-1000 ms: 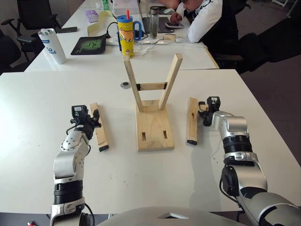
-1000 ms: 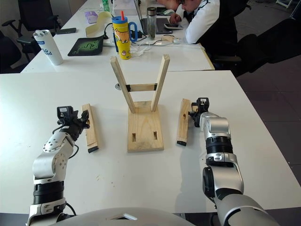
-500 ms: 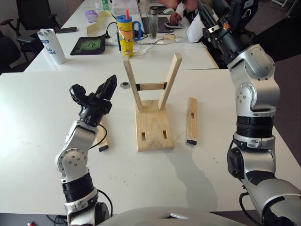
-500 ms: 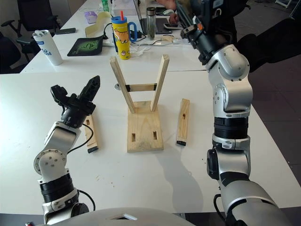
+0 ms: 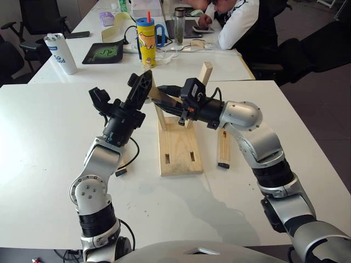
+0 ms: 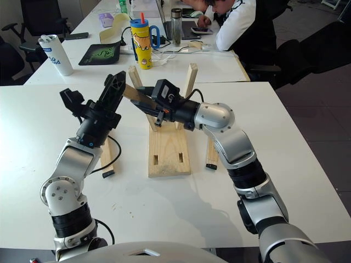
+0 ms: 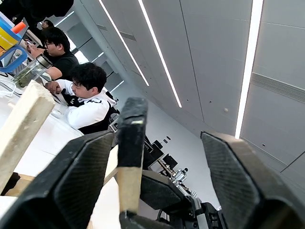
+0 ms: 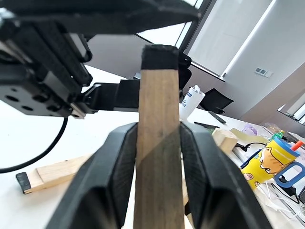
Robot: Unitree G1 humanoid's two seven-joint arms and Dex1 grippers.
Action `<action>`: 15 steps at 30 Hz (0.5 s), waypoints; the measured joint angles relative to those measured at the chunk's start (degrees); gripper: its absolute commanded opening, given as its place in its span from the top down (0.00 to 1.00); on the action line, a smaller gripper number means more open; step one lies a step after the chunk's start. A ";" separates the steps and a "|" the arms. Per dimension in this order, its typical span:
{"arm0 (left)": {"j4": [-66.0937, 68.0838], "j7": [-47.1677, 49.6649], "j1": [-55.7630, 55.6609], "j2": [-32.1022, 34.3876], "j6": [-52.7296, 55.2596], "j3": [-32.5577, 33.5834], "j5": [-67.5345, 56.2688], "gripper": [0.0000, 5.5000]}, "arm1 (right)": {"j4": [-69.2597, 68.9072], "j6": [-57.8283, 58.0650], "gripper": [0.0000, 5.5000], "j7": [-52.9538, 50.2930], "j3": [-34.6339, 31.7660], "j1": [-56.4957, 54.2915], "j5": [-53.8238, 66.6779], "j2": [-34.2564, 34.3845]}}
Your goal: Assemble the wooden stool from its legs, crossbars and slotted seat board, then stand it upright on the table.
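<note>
The right gripper (image 5: pixel 164 101) pinches a wooden crossbar (image 8: pixel 159 143) raised off the white table (image 5: pixel 49 142), its black-capped end between the spread fingers of the left gripper (image 5: pixel 120 87). Just below both grippers lies the slotted seat board (image 5: pixel 180 147), with upright legs (image 5: pixel 205 74) standing on it. Beyond them is a desk with a yellow cup (image 5: pixel 146 41), and overhead run ceiling light strips (image 7: pixel 159 52).

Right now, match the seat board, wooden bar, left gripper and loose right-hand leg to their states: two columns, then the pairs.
1 seat board
2 wooden bar
3 left gripper
4 loose leg

A open
B clamped in the right gripper
C flat on the table, upright legs in it
D lying on the table, right of the seat board

Pairs: 1-C, 2-B, 3-A, 4-D
</note>
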 measured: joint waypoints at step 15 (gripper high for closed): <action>1.59 0.82 -0.55 4.13 -2.94 -0.35 -0.90 0.89 | -1.19 1.98 0.76 0.83 -0.51 0.73 0.71 1.00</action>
